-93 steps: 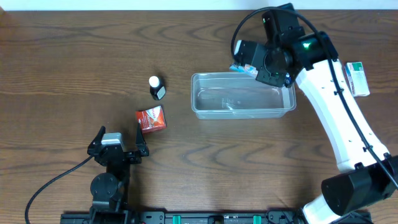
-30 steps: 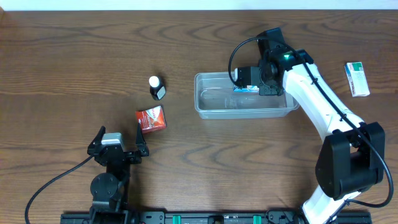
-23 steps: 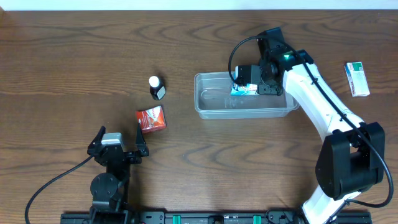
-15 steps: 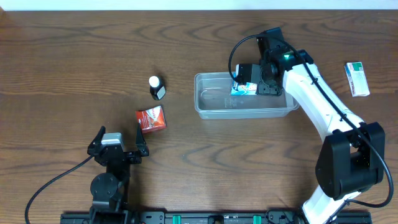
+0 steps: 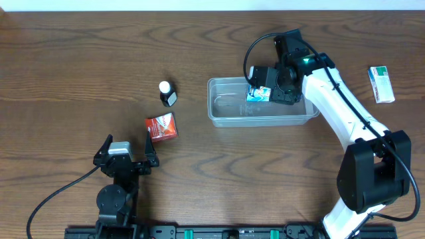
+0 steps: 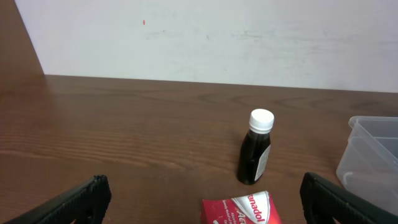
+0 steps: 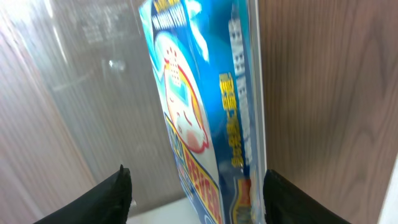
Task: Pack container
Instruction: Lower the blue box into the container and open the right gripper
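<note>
The clear plastic container [image 5: 222,118] lies right of the table's centre, and its corner [image 6: 373,155] shows at the right edge of the left wrist view. A blue box [image 5: 259,94] stands on edge inside it against the far wall. My right gripper [image 5: 261,85] hangs over that box, open. In the right wrist view the blue box [image 7: 205,124] rises between the spread fingers of the gripper [image 7: 199,199], with a clear gap on the left side. My left gripper [image 5: 127,149] hovers open near the front edge, just short of a red box [image 5: 161,127].
A dark bottle with a white cap [image 5: 166,93] stands left of the container, also seen as the bottle [image 6: 256,149] beyond the red box [image 6: 239,210]. A green and white box [image 5: 380,83] lies at the far right.
My right gripper has opened and let go of the blue box, which now stands inside the container. The left arm has not moved.
</note>
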